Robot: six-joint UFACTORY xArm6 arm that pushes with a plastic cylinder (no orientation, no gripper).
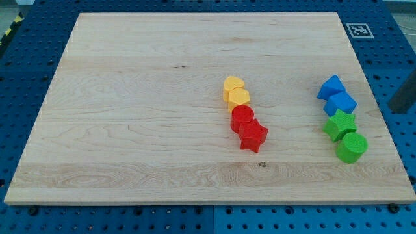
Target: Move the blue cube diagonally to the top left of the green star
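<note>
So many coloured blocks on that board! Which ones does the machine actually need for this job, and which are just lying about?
Needed for the job:
blue cube
green star
my tip, off the board's right edge, right of the blue cube

Just lying about:
blue triangular block
green cylinder
two yellow heart-like blocks
red cylinder
red star

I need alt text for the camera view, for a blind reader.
A wooden board holds two block columns: two yellow above two red mid-board; two blue above two green at the view's right. My tip is off the board's right edge.
</note>
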